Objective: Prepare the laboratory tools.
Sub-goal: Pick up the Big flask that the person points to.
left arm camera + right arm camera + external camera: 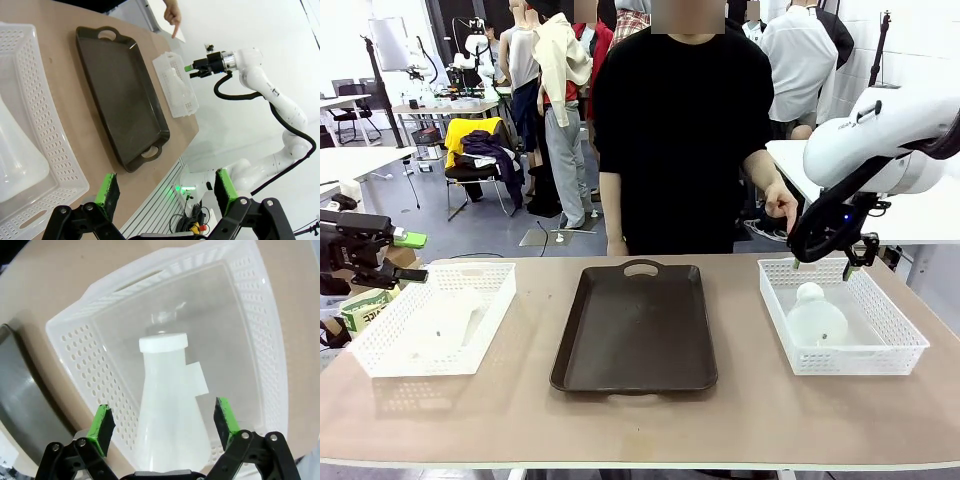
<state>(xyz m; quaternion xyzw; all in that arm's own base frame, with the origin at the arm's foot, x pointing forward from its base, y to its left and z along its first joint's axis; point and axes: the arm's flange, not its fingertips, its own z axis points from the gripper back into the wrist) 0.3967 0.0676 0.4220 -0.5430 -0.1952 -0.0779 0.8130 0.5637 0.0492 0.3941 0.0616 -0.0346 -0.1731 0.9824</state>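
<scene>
One frosted conical flask (817, 318) lies in the right white basket (860, 360). My right gripper (823, 266) hovers open just above that basket's far edge. In the right wrist view the flask (170, 405) lies between my open green-padded fingers (102, 427), neck and white rim toward the basket's (250, 315) far wall, with no pad touching it. A second flask (445, 325) lies in the left basket (420, 362). My left gripper (412, 257) is open, off the table's left edge. In the left wrist view this flask (15, 155) sits at the left edge inside its basket (50, 125).
A dark brown tray (635, 325) lies at the table's middle between the baskets, also in the left wrist view as the tray (122, 95). A person stands at the far side, one hand (782, 205) pointing down toward the right basket. Bare tabletop runs along the near edge.
</scene>
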